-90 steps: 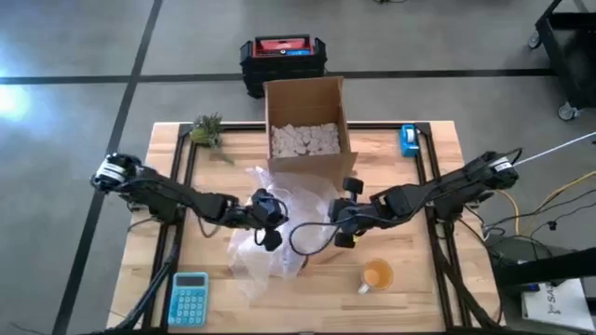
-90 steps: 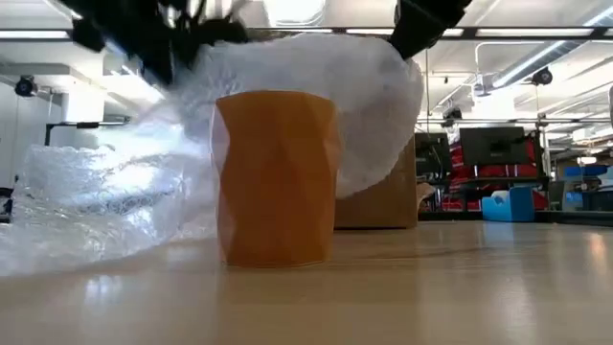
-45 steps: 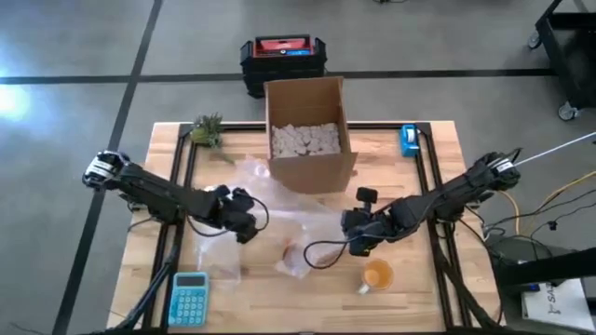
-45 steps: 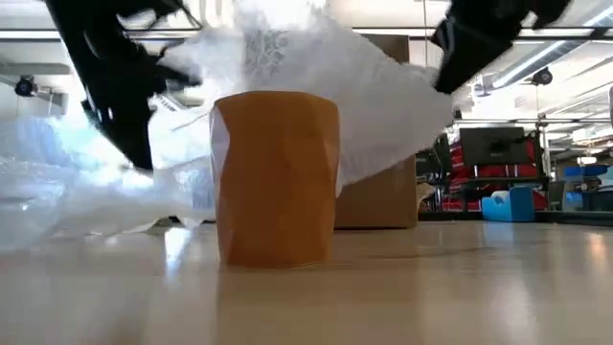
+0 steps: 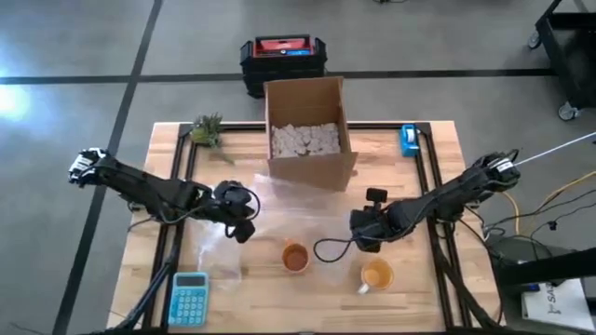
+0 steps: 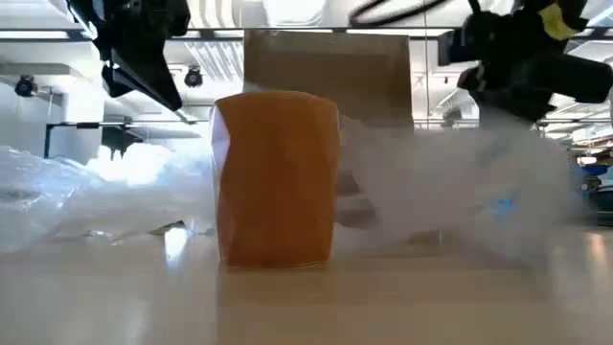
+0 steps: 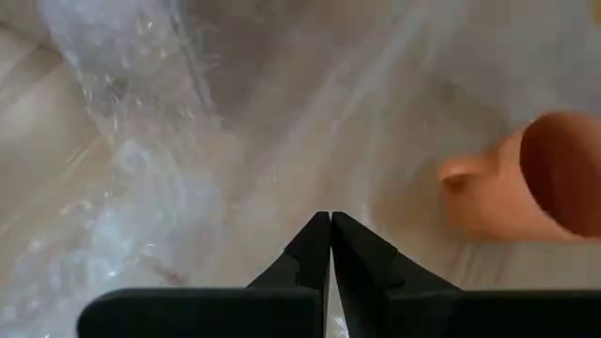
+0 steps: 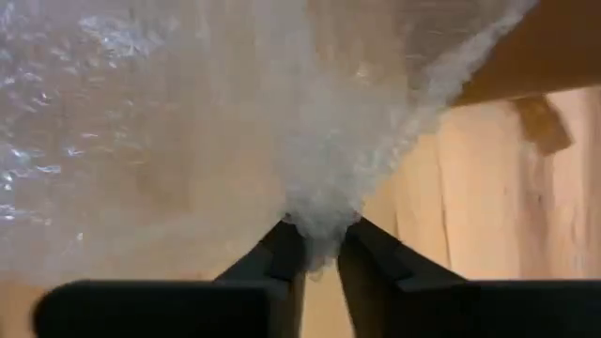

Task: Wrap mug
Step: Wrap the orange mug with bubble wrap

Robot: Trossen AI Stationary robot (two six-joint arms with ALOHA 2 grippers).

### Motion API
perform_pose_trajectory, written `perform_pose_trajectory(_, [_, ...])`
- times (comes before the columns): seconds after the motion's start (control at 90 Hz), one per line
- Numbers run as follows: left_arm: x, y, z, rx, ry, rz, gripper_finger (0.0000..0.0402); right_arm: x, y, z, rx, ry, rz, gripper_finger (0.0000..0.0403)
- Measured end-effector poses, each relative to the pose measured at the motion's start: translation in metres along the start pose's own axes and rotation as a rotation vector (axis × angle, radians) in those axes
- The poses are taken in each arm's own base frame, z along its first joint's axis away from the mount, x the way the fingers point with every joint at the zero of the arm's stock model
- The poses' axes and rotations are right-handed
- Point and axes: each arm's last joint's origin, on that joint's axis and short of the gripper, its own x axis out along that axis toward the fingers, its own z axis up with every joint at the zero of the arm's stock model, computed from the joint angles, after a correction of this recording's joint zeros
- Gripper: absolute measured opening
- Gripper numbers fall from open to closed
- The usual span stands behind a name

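Observation:
A brown faceted mug [image 5: 295,257] [image 6: 278,177] stands upright on the table in front of the box. Clear bubble wrap [image 5: 279,212] [image 6: 460,192] lies spread out just behind it, between my two grippers. My left gripper [image 5: 240,221] [image 7: 330,218] is above the wrap's left end, shut but empty. My right gripper [image 5: 358,234] [image 8: 319,246] is at the wrap's right end, shut on a bunch of it. The left wrist view also shows the mug [image 7: 540,178]. My left gripper has its two fingers closed on nothing above the wrap's left end [image 7: 324,202], and the wrap fans out ahead of the fingertips. My right gripper pinches a gathered bunch of the wrap's right end [image 8: 319,221] between its two fingers. From there the wrap spreads away over the table.
An open cardboard box [image 5: 307,130] of white filler stands behind the wrap. An orange cup [image 5: 376,275] sits near the front right, a blue calculator [image 5: 189,298] at the front left, a small plant [image 5: 207,130] at the far left and a blue dispenser [image 5: 408,140] at the far right.
My left gripper has drawn toward the table's left edge and my right gripper toward the right edge and down. The wrap, held up in a heap over and behind the mug, has been pulled out flat and low, which uncovers the mug from above.

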Motion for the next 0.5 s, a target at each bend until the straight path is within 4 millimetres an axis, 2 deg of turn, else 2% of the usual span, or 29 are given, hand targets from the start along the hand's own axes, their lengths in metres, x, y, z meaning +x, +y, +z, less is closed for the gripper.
perform_pose_trajectory(0.178, [0.012, -0.016, 0.008, 0.04, -0.081, -0.082, 0.0, -0.036, -0.008, 0.012, -0.05, 0.052, 0.082, 0.0158])
perform_pose_trajectory(0.322, [0.036, -0.025, 0.005, 0.112, -0.077, -0.071, 0.0, -0.066, -0.013, 0.026, -0.012, -0.051, 0.169, 0.0207])
perform_pose_trajectory(0.4, [0.055, -0.027, -0.002, 0.152, -0.025, -0.022, 0.0, -0.07, -0.011, 0.033, -0.003, -0.122, 0.198, 0.0223])
perform_pose_trajectory(0.5, [0.08, -0.027, -0.013, 0.185, 0.047, 0.05, 0.0, -0.064, -0.007, 0.035, -0.034, -0.171, 0.181, 0.0235])
